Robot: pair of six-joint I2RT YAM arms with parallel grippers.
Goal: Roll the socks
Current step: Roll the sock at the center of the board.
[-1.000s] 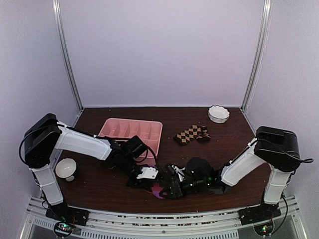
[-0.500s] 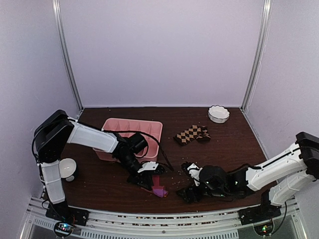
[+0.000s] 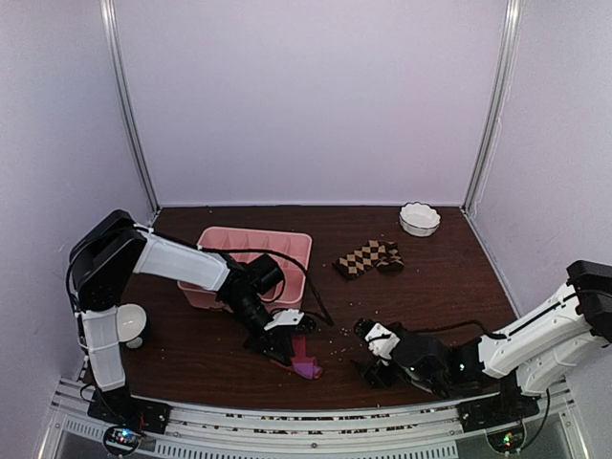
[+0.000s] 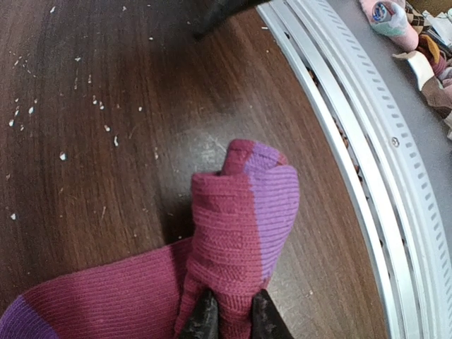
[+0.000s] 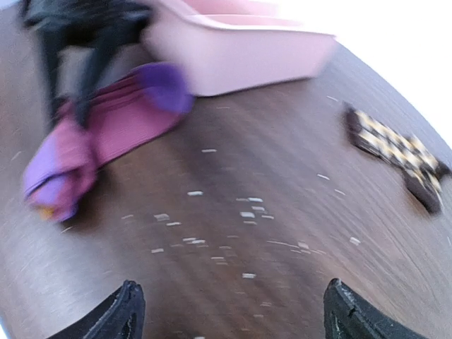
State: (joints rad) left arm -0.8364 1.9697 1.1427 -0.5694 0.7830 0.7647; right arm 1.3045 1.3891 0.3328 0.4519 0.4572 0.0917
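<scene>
magenta sock [image 4: 240, 226] pinched, checkered sock [image 3: 368, 258] apart

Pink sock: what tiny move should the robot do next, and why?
Probably the left gripper should turn its pinched fold over onto the flat part of the pink sock. Only one end is bunched up; the rest lies flat on the table, and the open right gripper holds nothing.

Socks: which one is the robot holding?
The pink sock: the left gripper pinches its folded end. The checkered sock lies farther back, with no gripper near it.
</scene>
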